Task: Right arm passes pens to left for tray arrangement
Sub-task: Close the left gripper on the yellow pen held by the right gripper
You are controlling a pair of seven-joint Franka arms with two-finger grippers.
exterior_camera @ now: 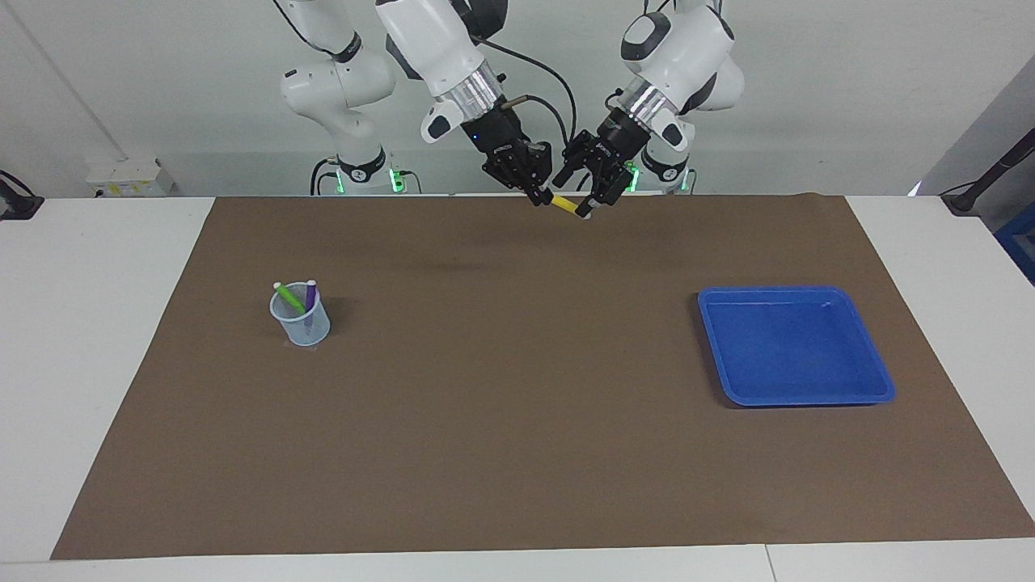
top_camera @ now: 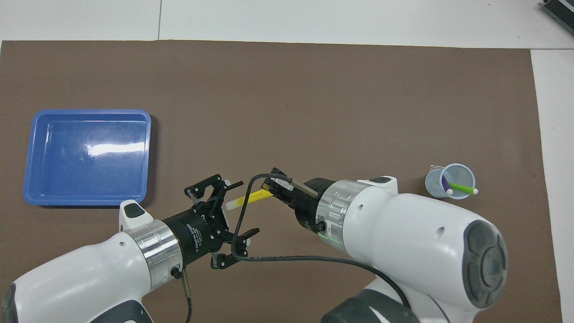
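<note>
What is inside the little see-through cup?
Two pens stand in the cup: a green pen and a purple pen, whitish ends up. Their lower parts show only dimly through the cup's wall.

Brown mat (exterior_camera: 517, 420) covers most of white worktop (exterior_camera: 105, 339), bare worktop strips at both ends and along the edge farthest from the robots. Small translucent pale-blue cup (exterior_camera: 301, 317) upright on mat toward right arm's end. The two white arms' green-lit bases (exterior_camera: 356, 174) stand by the wall. Grey wall (exterior_camera: 849, 97) and power strip (exterior_camera: 129, 178) past worktop.
</note>
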